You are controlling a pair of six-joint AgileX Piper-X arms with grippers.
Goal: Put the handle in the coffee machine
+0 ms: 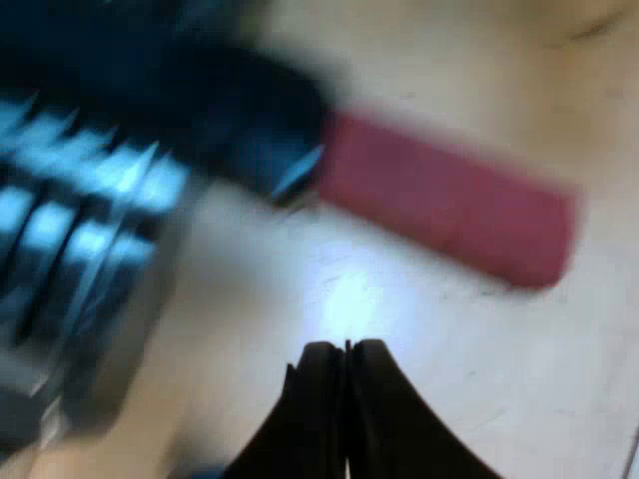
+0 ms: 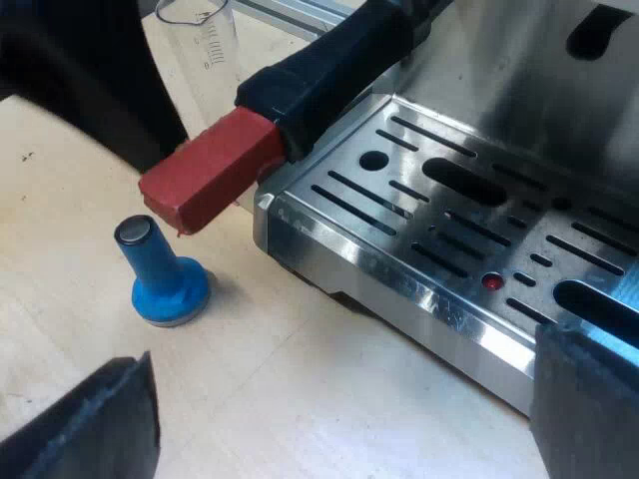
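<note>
Right end effector (image 2: 344,399) spread wide, empty, over the surface (image 2: 60,299). Left end effector (image 1: 346,351) pinched closed on nothing, near the red-ended handle (image 1: 449,200). Blue tamper (image 2: 160,269) stands nearby. The handle juts over the machine's drip tray (image 2: 419,269); pushing it squarely should probably lock it. Beyond, the measuring glass (image 2: 205,40) looks empty.

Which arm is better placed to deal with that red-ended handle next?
Probably left. The left gripper, shut, sits close by the handle's red end, so a nudge or grab is a short move. The right gripper is open but farther back, with the tamper nearer it.
</note>
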